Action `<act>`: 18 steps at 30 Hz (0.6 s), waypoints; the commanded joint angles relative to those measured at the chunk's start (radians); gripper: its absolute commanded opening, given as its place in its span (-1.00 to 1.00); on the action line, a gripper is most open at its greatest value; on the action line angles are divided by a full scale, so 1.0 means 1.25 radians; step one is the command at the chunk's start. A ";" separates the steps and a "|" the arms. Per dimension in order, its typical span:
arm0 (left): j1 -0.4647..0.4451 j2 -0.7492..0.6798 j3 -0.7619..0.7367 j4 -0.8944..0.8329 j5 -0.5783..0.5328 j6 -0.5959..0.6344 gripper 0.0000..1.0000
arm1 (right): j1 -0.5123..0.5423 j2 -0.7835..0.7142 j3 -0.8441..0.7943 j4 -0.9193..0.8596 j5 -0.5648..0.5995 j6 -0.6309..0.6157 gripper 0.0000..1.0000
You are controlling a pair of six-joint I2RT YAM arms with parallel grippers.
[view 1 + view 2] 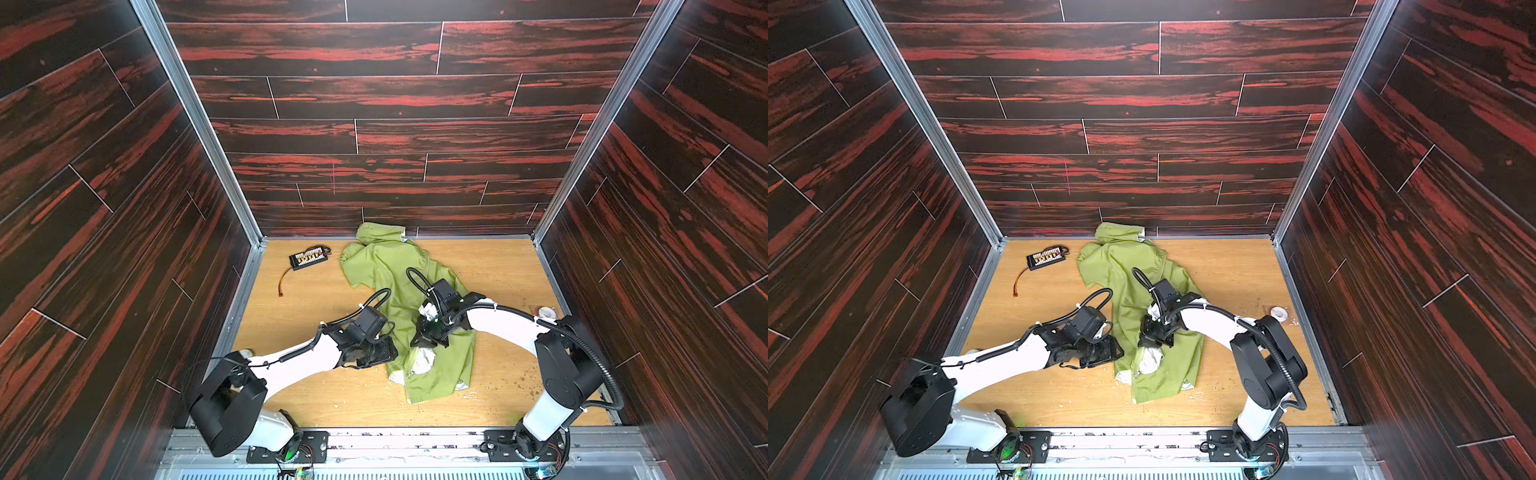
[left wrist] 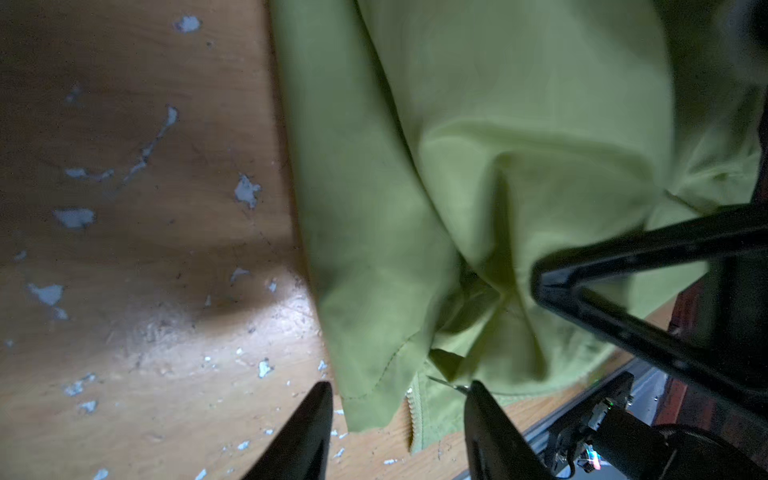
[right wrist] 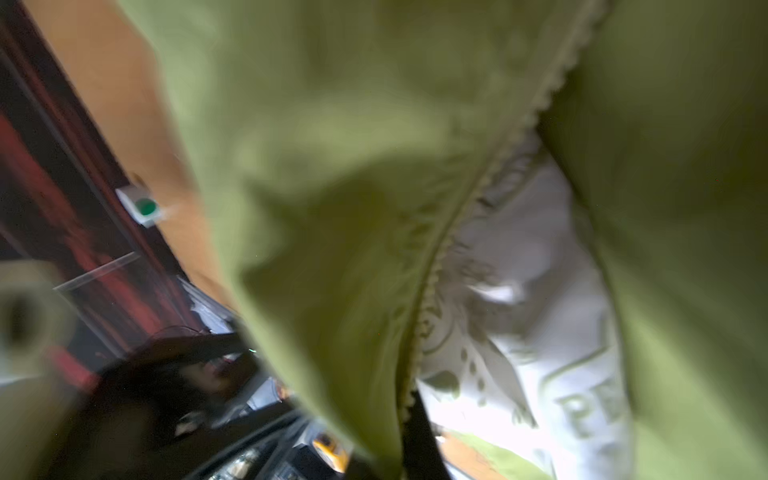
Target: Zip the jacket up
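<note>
Jacket edge pinched in right hand; bare table alongside.

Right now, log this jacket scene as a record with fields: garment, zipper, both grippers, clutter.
jacket: olive green, crumpled lengthwise on the wooden table, far end against the back wall
zipper: not closed; white printed lining exposed beside its teeth
left gripper: open, straddling the near left hem corner
right gripper: shut on jacket fabric at the zipper edge
clutter: black board with wires far left; small white round item near the right edge
</note>
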 commanded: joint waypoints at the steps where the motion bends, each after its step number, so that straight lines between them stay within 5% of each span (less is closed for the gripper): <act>1: -0.001 0.011 0.004 0.031 -0.024 -0.026 0.01 | -0.021 -0.064 0.019 -0.035 0.003 0.011 -1.00; 8: 0.000 0.007 0.020 0.007 -0.039 -0.015 -0.08 | -0.180 -0.208 -0.114 -0.050 -0.059 -0.014 -0.97; 14: 0.001 0.030 0.049 -0.027 -0.035 0.030 -0.14 | -0.317 -0.247 -0.212 -0.022 -0.130 -0.036 -0.13; 18: -0.003 0.045 0.078 -0.028 -0.009 0.057 -0.03 | -0.322 -0.265 -0.211 -0.021 -0.135 -0.034 0.15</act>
